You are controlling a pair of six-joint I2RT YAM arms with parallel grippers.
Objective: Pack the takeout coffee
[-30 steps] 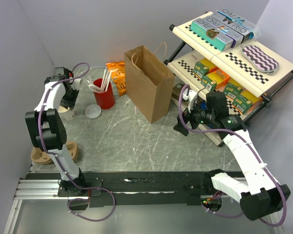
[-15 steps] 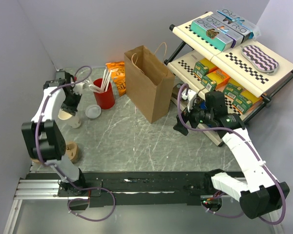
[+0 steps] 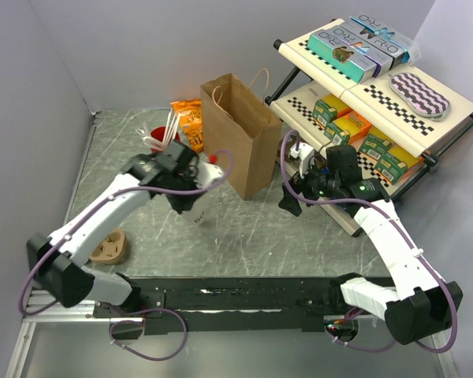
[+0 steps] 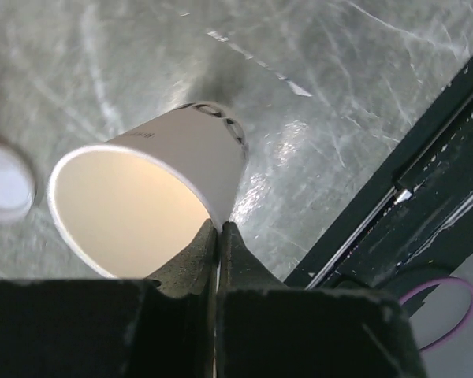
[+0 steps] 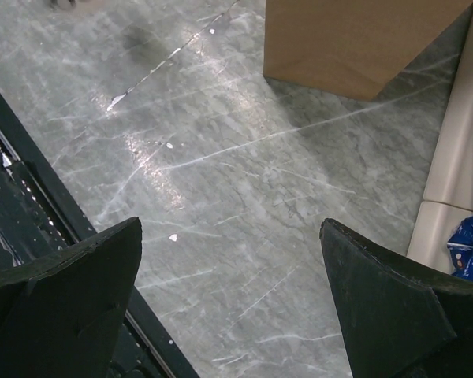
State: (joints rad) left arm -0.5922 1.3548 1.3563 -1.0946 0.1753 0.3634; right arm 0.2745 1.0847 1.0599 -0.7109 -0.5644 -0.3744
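The left gripper pinches the wall of the takeout coffee cup at its rim, one finger inside the mouth and one outside, the jaws almost meeting on the paper. The small white cup hangs tilted just ahead of the fingertips, its open mouth and cream interior turned toward the wrist camera and dark print showing on its side. Its base is clear of the table.

A round white lid lies flat on the grey marbled surface off to the gripper's left in the wrist view, apart from the cup.

Seen from above, the left gripper reaches out over the middle of the table with the cup at its tip. The brown paper bag stands upright beyond the gripper and slightly to its right, near but not touching. A brown pulp cup carrier sits well behind and to the gripper's left, by the near edge.

The right gripper hovers with its jaws spread wide and nothing between them. Bare table lies under it, and a lower corner of the bag stands ahead of its fingers. From above, the right gripper is just right of the bag, with a tiered rack of boxed goods on its far side.
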